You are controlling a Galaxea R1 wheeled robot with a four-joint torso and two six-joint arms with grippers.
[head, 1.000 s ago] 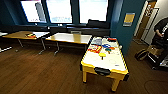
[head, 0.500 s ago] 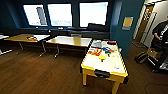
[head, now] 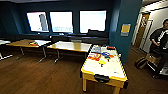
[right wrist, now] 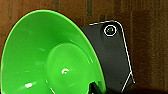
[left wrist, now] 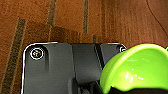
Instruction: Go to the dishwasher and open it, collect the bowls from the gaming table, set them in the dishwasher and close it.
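The gaming table [head: 117, 79], white-topped with a yellow edge, stands ahead and to the right, strewn with colourful game pieces. A lime-green bowl [left wrist: 140, 70] hangs over the wooden floor with my left gripper [left wrist: 132, 90] shut on its rim. A wider bright green bowl [right wrist: 47, 57] is tilted above the floor, gripped at its edge by my right gripper [right wrist: 93, 88]. The dishwasher is out of view.
Two wooden-topped desks [head: 70, 46] stand along the window wall to the left, with a dark bench behind them. A blue pillar [head: 123, 30] rises right of the table. A person [head: 160, 42] stands at the far right beside a bag [head: 140, 63]. Open wooden floor [head: 37, 77] lies front left.
The whole head view has shifted slightly, and the gaming table now sits a little lower in it. Nothing else differs.
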